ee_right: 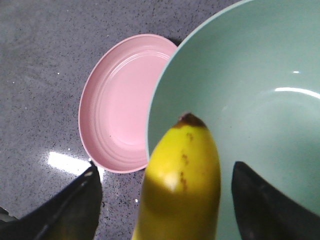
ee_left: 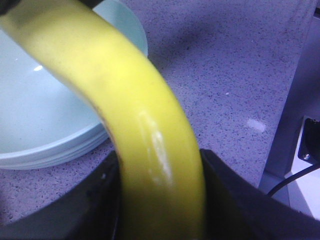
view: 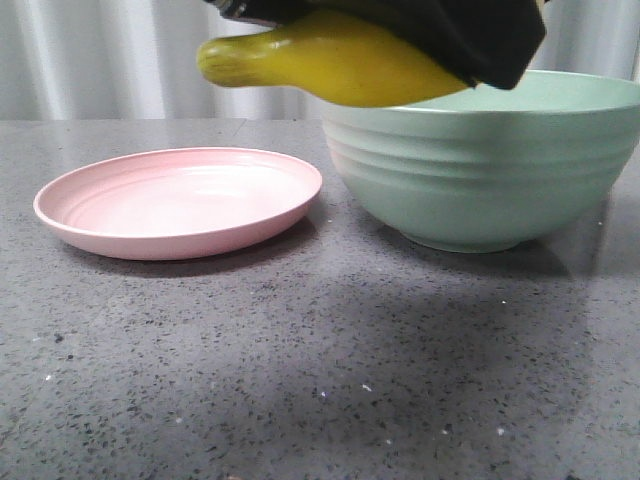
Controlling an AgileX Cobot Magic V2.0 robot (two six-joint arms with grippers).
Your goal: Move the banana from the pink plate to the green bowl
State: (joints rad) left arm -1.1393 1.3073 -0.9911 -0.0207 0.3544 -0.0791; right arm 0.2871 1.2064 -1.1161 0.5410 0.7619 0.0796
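The yellow banana (view: 330, 60) hangs in the air over the near-left rim of the green bowl (view: 480, 170), its stem end pointing toward the pink plate (view: 180, 200), which holds nothing. My left gripper (ee_left: 160, 157) is shut on the banana (ee_left: 130, 100), with both black fingers pressed against its sides and the bowl (ee_left: 40, 100) below. My right gripper (ee_right: 165, 170) is open; its fingers stand wide apart on either side of the banana (ee_right: 185, 170) without touching it, above the bowl (ee_right: 250, 75) and plate (ee_right: 125, 100). Black gripper parts (view: 470, 35) cover the banana's right end.
The grey speckled tabletop (view: 300, 380) stretches in front of the plate and bowl. A white curtain (view: 100, 60) hangs behind. The table's edge with a white box and a black cable (ee_left: 300, 165) shows in the left wrist view.
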